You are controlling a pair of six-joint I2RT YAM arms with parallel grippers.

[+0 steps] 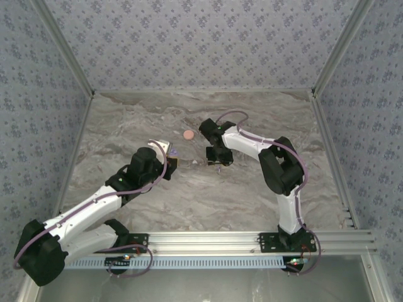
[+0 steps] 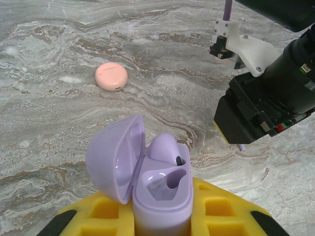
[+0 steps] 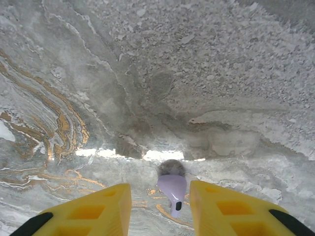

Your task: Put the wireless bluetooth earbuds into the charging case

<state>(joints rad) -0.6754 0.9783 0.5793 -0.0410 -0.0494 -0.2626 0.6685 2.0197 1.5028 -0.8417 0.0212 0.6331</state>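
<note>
1. Marble-patterned table top (image 1: 208, 201), grey with tan veining, walled in by blue-patterned panels.
2. Left arm (image 1: 94, 204), black and white, reached toward table centre. Left gripper (image 2: 162, 209) had its yellow fingers (image 2: 101, 214) clamped on the base of item 4.
3. Right arm (image 1: 283, 170) bent back toward centre. Right gripper (image 3: 160, 201) pointed down, jaws spread, yellow fingers (image 3: 98, 211) low over the table.
4. Rounded purple plastic charging case (image 2: 160, 189), held upright in the left gripper, its domed lid (image 2: 115, 157) hinged open to the left.
5. Salmon-pink round case (image 2: 111, 76), closed, lay flat on the table, well apart from both grippers.
6. Purple earbud, seated (image 2: 165, 147) in the open case, dark-spotted head showing.
7. Purple earbud, loose (image 3: 172, 189), lay on the table between the right gripper's fingers, touching neither.
</note>
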